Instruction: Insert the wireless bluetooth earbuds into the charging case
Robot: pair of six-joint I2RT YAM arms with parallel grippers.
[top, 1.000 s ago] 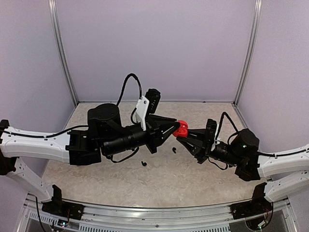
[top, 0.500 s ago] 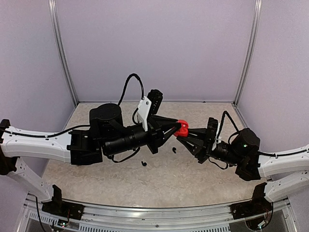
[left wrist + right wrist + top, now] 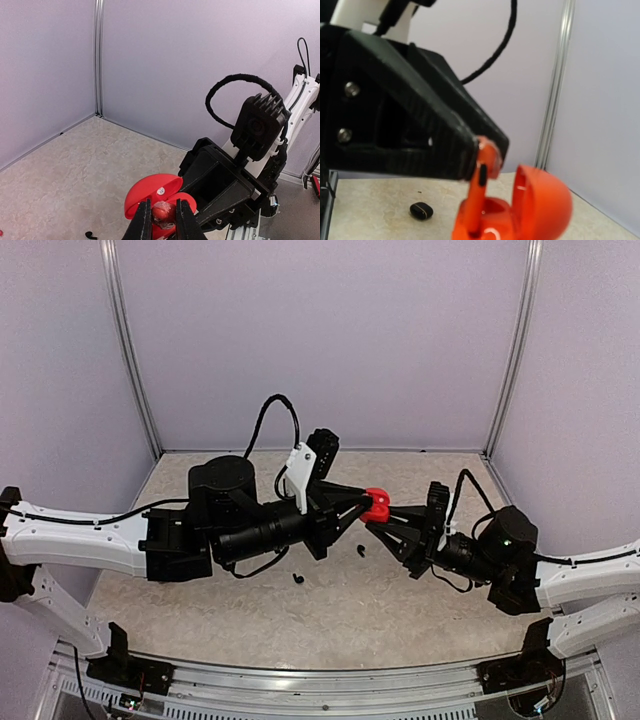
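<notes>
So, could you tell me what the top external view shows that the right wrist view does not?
Only top: both arms whole, the right gripper holding the charging case, and one black earbud and another on the table. Only right wrist: the red earbud pinched in the left gripper, stem pointing down into the open case. Both: the red case and the left gripper.

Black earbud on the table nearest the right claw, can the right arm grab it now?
Probably not: the right claw is shut on the open red charging case, so it has no free grip, though the black earbud lies uncovered close by.
</notes>
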